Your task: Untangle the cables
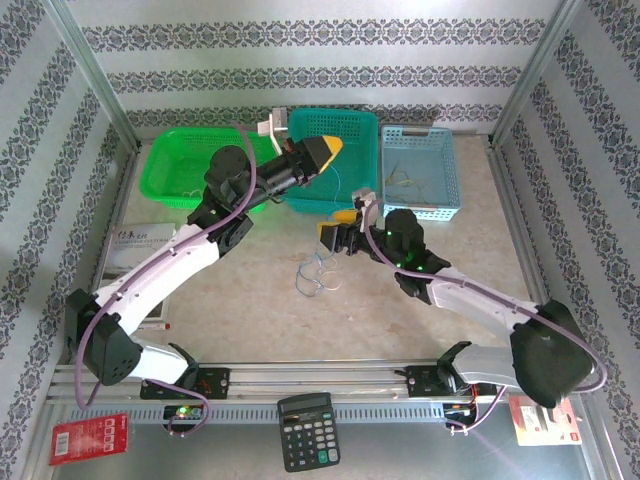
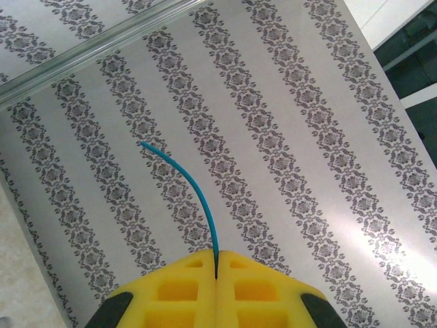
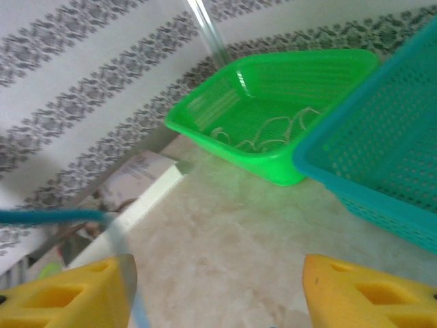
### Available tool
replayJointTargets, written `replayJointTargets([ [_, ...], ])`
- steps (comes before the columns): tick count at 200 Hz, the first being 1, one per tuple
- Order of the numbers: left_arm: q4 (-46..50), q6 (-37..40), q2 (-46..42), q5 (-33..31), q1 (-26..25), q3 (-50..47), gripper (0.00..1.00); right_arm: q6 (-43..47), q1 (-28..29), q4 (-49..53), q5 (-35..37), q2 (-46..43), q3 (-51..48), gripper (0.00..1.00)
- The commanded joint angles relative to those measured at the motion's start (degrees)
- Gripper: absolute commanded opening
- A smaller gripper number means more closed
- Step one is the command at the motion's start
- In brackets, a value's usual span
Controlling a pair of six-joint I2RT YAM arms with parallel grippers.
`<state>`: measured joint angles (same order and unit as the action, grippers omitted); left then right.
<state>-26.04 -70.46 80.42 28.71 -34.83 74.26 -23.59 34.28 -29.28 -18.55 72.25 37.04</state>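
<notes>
A small tangle of thin blue and whitish cables [image 1: 318, 276] lies on the table in front of the teal basket [image 1: 345, 125]. My left gripper [image 1: 334, 149] is raised over that basket, shut on a blue cable [image 2: 199, 198] whose free end curves out past the yellow fingertips [image 2: 184, 287]. From the grip a thin blue strand [image 1: 333, 195] hangs down toward the tangle. My right gripper [image 1: 337, 224] hovers well above the table, behind and a little to the right of the tangle, open, its yellow fingers [image 3: 372, 294] wide apart. A blurred blue strand [image 3: 48, 216] passes beside its left finger.
A green basket [image 1: 168, 172] at the back left holds whitish cables [image 3: 266, 133]. A light blue basket [image 1: 446, 185] at the back right holds thin yellowish wires [image 1: 405, 178]. A booklet [image 1: 140, 245] lies at the left; a calculator [image 1: 305, 430] sits at the near edge.
</notes>
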Motion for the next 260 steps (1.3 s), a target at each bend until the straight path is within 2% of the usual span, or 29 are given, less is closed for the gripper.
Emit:
replayJointTargets([
  [1,0.8,2.1,0.6,0.7,-1.1,3.6,0.0,0.4,0.5,-5.0,3.9,3.2,-0.1,0.58],
  [45,1.3,1.6,3.6,1.4,-1.2,10.5,0.0,-1.6,1.1,-12.0,5.3,10.9,-1.7,0.32],
  [60,1.9,1.7,4.8,1.8,-1.2,13.4,0.0,-2.5,1.1,-14.9,7.1,13.4,-2.8,0.26],
  [116,7.6,5.3,8.7,2.9,-0.9,26.1,0.0,-7.0,1.1,-24.9,11.2,23.5,-6.6,0.19],
  [155,11.6,7.0,12.6,4.0,0.2,36.6,0.0,-9.5,0.9,-30.2,12.8,26.7,-10.1,0.21],
  [185,16.6,10.6,15.7,4.3,0.8,44.0,0.0,-10.0,0.9,-30.9,12.0,24.9,-12.3,0.29],
  [231,19.4,13.8,19.3,4.3,3.7,46.2,0.0,-9.7,-0.6,-25.2,10.7,14.2,-15.3,0.45],
  [260,19.5,15.5,22.7,5.2,6.3,46.4,0.0,-9.9,-2.7,-15.2,10.8,5.2,-16.0,0.49],
])
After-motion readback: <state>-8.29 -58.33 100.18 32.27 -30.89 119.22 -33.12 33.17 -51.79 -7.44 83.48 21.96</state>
